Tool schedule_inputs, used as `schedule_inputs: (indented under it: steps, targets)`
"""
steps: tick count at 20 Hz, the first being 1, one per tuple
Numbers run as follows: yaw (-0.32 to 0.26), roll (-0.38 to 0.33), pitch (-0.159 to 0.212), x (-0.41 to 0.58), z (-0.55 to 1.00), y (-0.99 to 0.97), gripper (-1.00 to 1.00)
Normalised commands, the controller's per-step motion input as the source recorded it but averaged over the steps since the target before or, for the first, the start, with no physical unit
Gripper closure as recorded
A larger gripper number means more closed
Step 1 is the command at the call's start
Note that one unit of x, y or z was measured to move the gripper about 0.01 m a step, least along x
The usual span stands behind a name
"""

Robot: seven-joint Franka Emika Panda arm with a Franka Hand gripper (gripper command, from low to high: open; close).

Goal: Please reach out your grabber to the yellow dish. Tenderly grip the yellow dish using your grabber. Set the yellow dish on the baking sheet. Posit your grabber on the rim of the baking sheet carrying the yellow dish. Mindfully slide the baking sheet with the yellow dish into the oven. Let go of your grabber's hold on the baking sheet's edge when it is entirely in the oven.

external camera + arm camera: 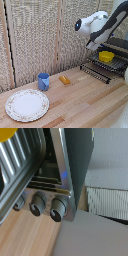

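**Yellow dish on baking sheet at oven mouth; gripper state unclear**

Yellow dish [105, 56]: small, round, bright yellow, shallow. Seated on the baking sheet [116, 63], roughly at mid-width of what shows of it. In the wrist view, only a yellow sliver [8, 133] at the picture's corner, cut off by the frame.

Baking sheet: flat, dark grey, ridged with parallel rack-like lines. Projecting from the front of the oven [119, 46] above the lowered door [95, 72]. In the wrist view, seen as pale metallic ribs [17, 155], blurred.

Oven: dark, boxy, at the far edge of the desk [85, 102] toward the exterior view's right, partly cut off by the frame and partly masked by the arm [102, 27]. In the wrist view, metallic front with three round knobs [37, 204] in a row, markings too soft to read.

Arm: white and grey, reaching across above the oven. Fingers not clearly discernible in either view. Cannot tell whether spread, pressed together or pinching anything.

Elsewhere on the desk: blue cup [43, 81] and small orange oblong piece [64, 80] near the middle, apart from each other; white patterned-rim plate [27, 105] toward the near corner at the exterior view's left.
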Motion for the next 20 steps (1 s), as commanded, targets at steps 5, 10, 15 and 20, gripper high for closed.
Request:
schedule_inputs:
  steps: [5,10,15,20]
  targets:
    - [0.124,-0.19,0.076,0.475,-0.38,0.46,-1.0]
    - [0.173,-0.187,0.158,0.356,-0.48,0.05,-1.0]
    - [0.182,-0.09,0.173,0.104,-0.38,-0.27,-1.0]
    - [0.111,0.011,0.018,0.0,-0.29,-0.5,-1.0]
